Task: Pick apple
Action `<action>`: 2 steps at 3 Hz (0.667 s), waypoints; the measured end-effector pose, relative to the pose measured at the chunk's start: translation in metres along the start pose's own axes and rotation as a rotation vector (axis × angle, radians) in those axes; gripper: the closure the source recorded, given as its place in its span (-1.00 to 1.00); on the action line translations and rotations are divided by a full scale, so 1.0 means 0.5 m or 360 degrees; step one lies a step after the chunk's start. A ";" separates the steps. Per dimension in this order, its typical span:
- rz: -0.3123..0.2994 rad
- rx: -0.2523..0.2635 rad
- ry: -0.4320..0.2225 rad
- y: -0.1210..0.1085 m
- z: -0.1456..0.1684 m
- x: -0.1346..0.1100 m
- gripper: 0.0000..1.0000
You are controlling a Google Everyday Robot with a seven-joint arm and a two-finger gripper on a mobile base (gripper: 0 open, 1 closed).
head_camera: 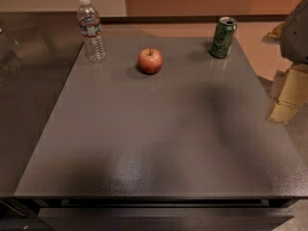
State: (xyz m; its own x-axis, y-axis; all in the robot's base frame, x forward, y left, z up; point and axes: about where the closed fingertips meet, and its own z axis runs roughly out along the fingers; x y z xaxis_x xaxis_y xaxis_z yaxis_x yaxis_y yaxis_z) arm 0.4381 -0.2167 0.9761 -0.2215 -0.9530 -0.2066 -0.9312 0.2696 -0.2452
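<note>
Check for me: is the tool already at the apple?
No, the apple sits alone on the table between bottle and can, with the tool far off at the picture's right edge.

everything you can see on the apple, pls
Small round red apple with yellowish patches, short dark stem pointing up. Sits upright on the dark grey tabletop, far side, between the clear plastic water bottle and green can, touching neither. The end effector is at the frame's right edge, apart from it.
</note>
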 end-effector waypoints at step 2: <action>-0.0049 0.0033 -0.0101 -0.024 0.019 -0.040 -1.00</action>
State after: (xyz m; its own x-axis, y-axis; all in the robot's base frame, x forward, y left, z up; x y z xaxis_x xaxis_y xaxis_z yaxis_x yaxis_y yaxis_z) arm 0.4563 -0.1996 0.9740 -0.1733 -0.9505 -0.2579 -0.9310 0.2435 -0.2719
